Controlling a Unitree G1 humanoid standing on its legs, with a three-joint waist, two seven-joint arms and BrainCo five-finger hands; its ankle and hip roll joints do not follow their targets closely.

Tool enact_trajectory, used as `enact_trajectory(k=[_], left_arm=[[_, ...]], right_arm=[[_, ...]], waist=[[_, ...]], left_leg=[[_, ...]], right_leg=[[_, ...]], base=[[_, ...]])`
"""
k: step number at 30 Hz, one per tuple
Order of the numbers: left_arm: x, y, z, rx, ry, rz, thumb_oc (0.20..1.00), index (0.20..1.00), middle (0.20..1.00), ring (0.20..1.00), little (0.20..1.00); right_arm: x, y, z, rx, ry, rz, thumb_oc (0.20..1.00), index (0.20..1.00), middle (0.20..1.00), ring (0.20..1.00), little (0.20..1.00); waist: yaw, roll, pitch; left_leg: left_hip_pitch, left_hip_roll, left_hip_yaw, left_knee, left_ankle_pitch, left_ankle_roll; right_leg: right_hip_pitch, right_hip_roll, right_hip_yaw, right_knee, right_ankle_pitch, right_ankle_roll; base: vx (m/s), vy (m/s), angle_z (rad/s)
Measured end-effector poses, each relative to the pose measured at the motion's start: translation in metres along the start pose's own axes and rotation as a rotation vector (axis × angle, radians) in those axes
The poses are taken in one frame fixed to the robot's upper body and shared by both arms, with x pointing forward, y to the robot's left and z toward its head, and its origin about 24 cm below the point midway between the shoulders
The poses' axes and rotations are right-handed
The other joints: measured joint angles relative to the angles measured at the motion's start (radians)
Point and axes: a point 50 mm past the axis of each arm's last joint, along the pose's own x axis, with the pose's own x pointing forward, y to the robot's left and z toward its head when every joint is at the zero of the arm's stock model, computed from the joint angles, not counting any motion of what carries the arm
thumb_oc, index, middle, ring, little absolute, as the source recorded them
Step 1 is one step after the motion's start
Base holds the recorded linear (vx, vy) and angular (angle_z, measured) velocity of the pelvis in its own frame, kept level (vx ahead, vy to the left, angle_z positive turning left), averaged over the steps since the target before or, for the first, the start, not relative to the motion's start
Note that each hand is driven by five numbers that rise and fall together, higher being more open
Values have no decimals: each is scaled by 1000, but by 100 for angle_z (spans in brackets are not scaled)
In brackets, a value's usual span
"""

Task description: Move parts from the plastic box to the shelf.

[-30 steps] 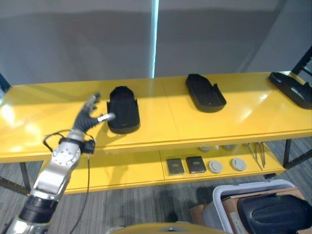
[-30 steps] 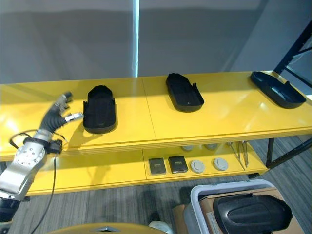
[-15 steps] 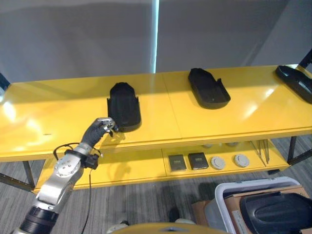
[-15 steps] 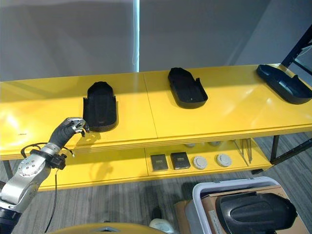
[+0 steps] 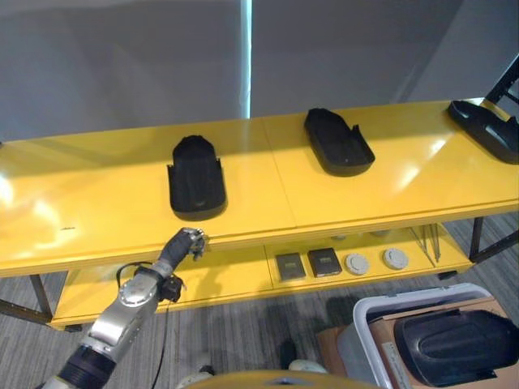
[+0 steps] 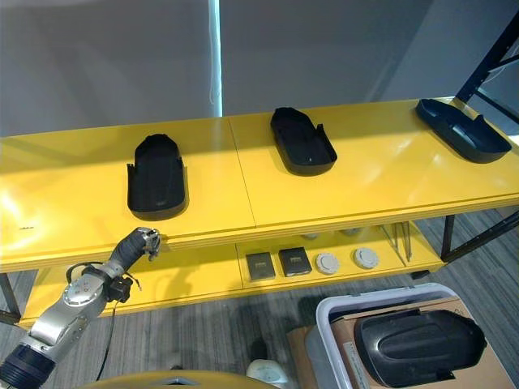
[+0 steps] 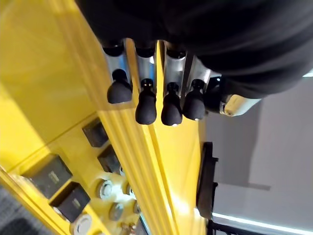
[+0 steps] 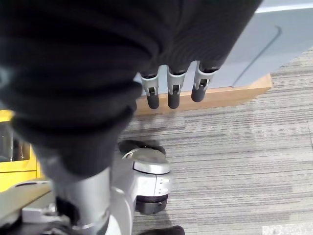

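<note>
On the shelf's top board: three black parts, moulded, matte, each an elongated shell with a rounded end and raised side walls.
Left part (image 5: 195,178): lies lengthwise across the board, rounded end toward the wall, hollow side up.
Middle part (image 5: 338,142): past the seam between the two boards, angled, glossier along its rim.
Far part (image 6: 463,130): near the shelf's right end, beside a dark upright.
Shelf (image 5: 97,211): glossy yellow boards, smooth, with pale glare patches; a thin lip runs along the front edge; dark metal legs below.
Lower shelf (image 6: 203,275): also yellow; holds four dark square blocks (image 6: 278,263), several pale round discs (image 6: 346,260) and slim metal tools (image 6: 396,241) lying side by side.
Plastic box (image 5: 365,340): white-rimmed, translucent grey walls, standing on the floor at lower right, close to the shelf's front.
Part in the box (image 5: 456,344): one more black shell, domed side up, resting on brown cardboard (image 5: 385,361).
Left hand (image 5: 185,243): at the shelf's front edge below the left part, fingers curled in with dark tips bunched, holding nothing; not touching the part.
Right hand (image 8: 171,83): hangs over the floor, fingers pointing down, straight and slack, empty.
Floor (image 8: 244,147): grey carpet with fine stripes.
Wall (image 5: 122,73): plain grey panels with a bright vertical strip (image 5: 246,61) between them.
</note>
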Motion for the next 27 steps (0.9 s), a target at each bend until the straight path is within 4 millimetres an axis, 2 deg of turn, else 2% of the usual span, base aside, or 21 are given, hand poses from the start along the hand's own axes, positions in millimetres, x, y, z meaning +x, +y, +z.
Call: enact_trajectory(k=[4,8,13,22,27], left_arm=[[1,5,-10,3,25,65,200,200,200,200,200],[1,5,-9,12,15,93,200,200,200,200,200],[2,8,0,12,-36,109,200,200,200,200,200],[11,2,32,7,-160,68,200,200,200,200,200],[13,-1,32,-13,-159,65,200,200,200,200,200]], right_arm=[[0,2,0,-17,3,8,1000,1000,1000,1000,1000],[0,3,0,-27,5,13,1000,1000,1000,1000,1000],[0,3,0,-27,6,13,1000,1000,1000,1000,1000],[0,3,0,-28,5,13,1000,1000,1000,1000,1000],[1,3,2,-30,1,13,1000,1000,1000,1000,1000]], waist=[[-2,0,0],[-4,0,0],[-7,-1,0],[-8,-2,1],[-16,-3,2]], left_leg=[[3,0,3,0,0,0],[4,0,3,0,0,1],[5,1,4,0,0,1],[7,1,8,0,0,1],[8,1,11,0,-1,1]], right_leg=[[2,0,1,0,0,0],[3,0,1,0,0,0],[3,0,1,0,0,0],[5,0,2,0,0,0],[5,0,3,0,0,0]], base=[[0,0,0],[0,0,0],[0,0,0],[0,0,0],[0,0,0]])
